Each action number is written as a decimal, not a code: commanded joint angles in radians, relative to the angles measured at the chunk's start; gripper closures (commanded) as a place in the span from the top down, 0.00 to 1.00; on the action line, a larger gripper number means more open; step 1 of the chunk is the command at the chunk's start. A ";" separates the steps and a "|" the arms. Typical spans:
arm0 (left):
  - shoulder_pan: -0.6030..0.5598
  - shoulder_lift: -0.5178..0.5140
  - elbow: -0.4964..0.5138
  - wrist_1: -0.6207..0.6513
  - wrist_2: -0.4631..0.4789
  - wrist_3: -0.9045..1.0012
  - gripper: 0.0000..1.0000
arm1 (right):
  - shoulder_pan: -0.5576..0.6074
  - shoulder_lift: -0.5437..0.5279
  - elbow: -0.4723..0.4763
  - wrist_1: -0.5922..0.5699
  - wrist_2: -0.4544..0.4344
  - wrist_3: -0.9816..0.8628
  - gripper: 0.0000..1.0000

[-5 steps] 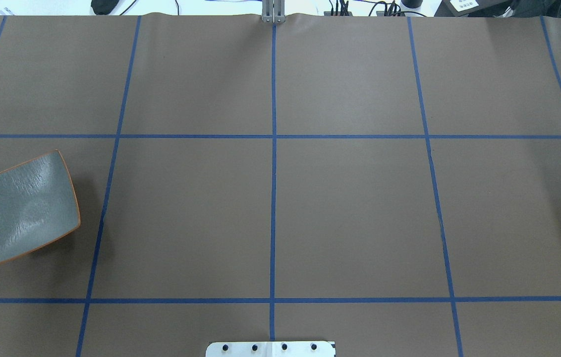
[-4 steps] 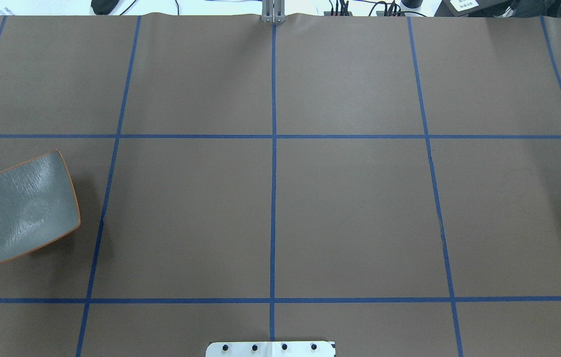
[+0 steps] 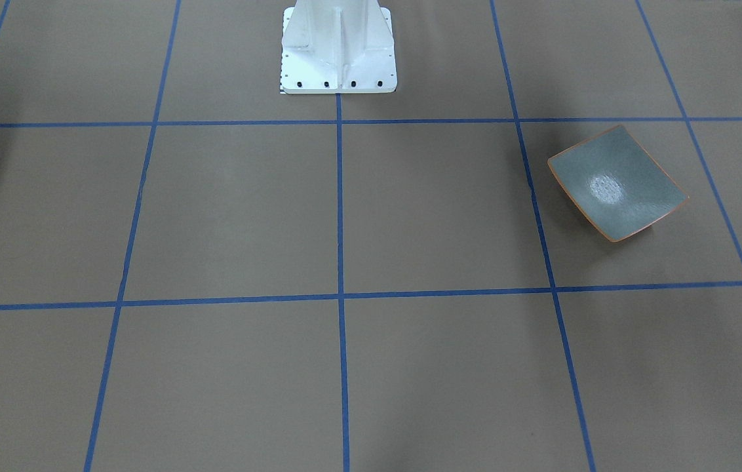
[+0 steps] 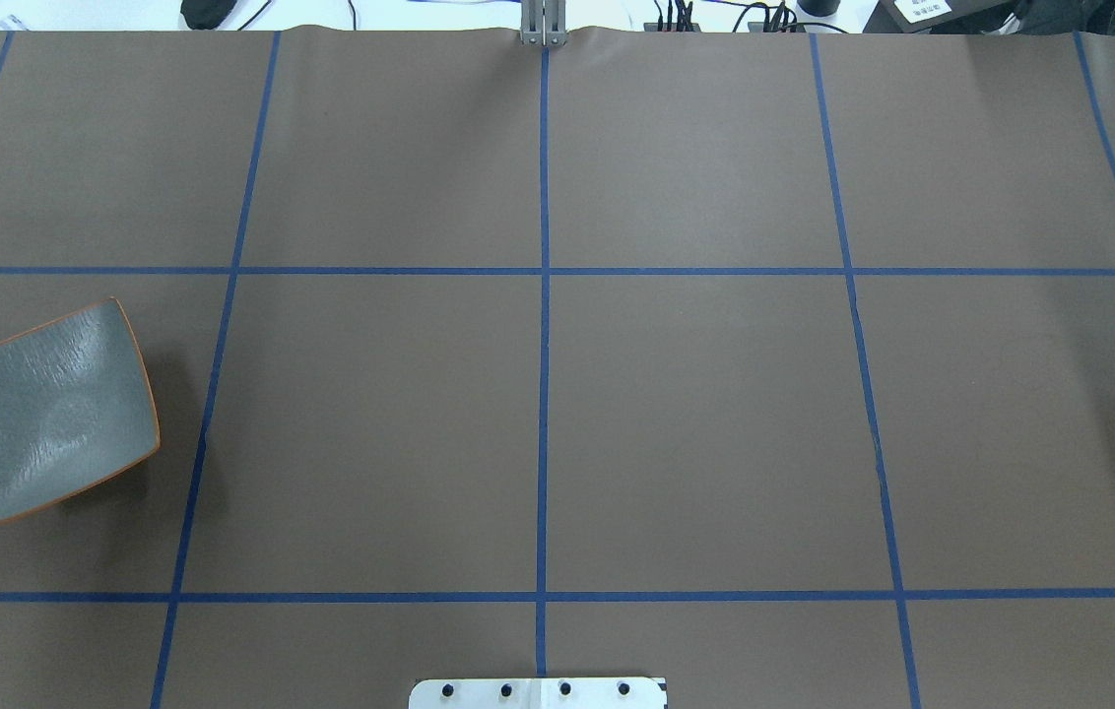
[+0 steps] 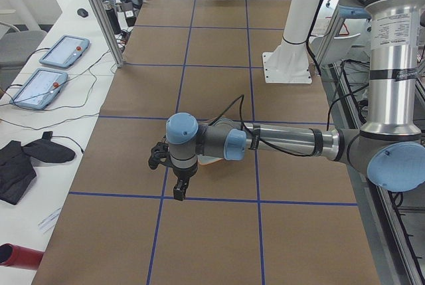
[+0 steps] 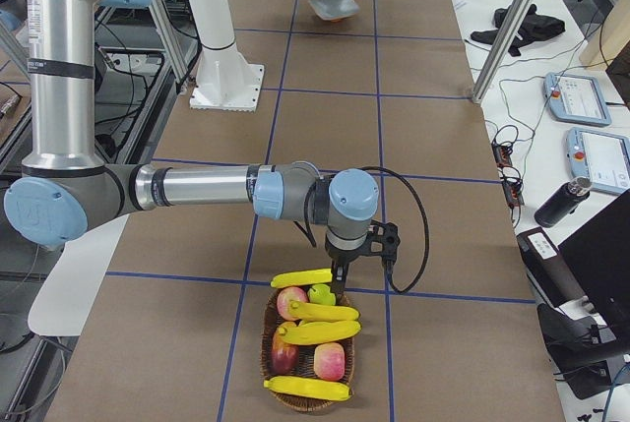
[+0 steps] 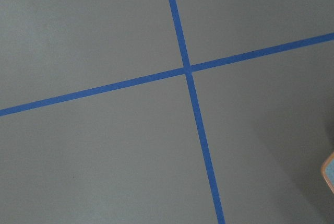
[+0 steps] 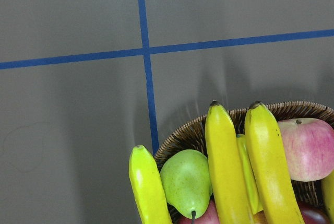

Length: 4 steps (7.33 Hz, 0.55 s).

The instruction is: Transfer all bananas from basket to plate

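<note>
The grey-green plate [image 4: 50,414] with its orange rim sits bare at the table's left end, also seen as the plate [image 3: 617,183] and far off as the plate [image 6: 333,5]. A wicker basket [image 6: 268,343] at the right end holds several yellow bananas [image 6: 317,332]; the right wrist view shows the bananas [image 8: 227,161] against the basket rim [image 8: 292,110]. My right gripper [image 6: 340,282] hangs over the basket's near-centre end. My left gripper [image 5: 176,189] hovers beside the plate, which the arm mostly hides there. Both grippers are open.
Red apples [image 6: 333,361] and a green pear [image 8: 187,179] share the basket. The white robot pedestal [image 3: 338,46] stands at mid-table on the robot's side. Blue tape lines [image 4: 544,325] grid the brown table. Tablets [image 5: 50,86] and cables lie on a side bench.
</note>
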 commanded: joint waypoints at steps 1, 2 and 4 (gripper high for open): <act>-0.002 -0.005 0.005 0.001 0.000 -0.001 1.00 | 0.000 0.002 0.004 0.000 0.000 0.007 1.00; -0.001 -0.012 0.004 -0.010 0.000 0.000 1.00 | 0.000 0.007 0.004 0.000 -0.003 0.009 1.00; -0.001 -0.005 0.007 -0.016 -0.003 0.003 1.00 | -0.002 0.073 0.009 0.000 -0.039 0.014 1.00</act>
